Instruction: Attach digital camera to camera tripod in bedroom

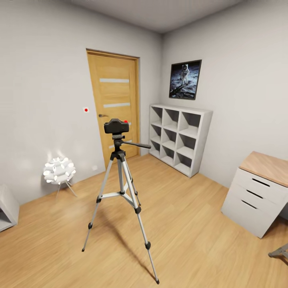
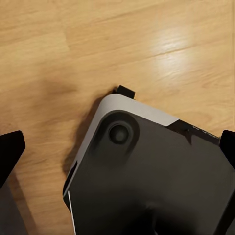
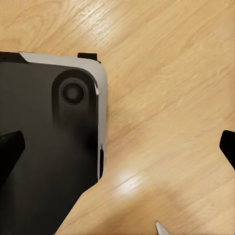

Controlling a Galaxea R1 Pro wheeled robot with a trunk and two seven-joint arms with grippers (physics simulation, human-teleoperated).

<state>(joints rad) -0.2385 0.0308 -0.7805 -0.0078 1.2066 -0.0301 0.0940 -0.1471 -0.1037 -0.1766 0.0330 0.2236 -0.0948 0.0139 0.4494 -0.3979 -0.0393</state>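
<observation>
Camera [image 1: 116, 126] sits on your tripod [image 1: 120, 188]; your left gripper [image 2: 117, 147] and right gripper [image 3: 117, 147] hang spread wide, gripping nothing

Bedroom: light wood floor [image 1: 188, 224], grey-white walls. Tripod [image 1: 120, 192] stands upright mid-floor, three silver telescoping legs spread wide, black joints and feet, black pan head with long handle jutting toward shelf side. Camera [image 1: 116, 126] sits atop tripod head, level, small black boxy body, red dot on top at its door-side corner. Tripod stands apart from walls, wooden door behind it.
</observation>
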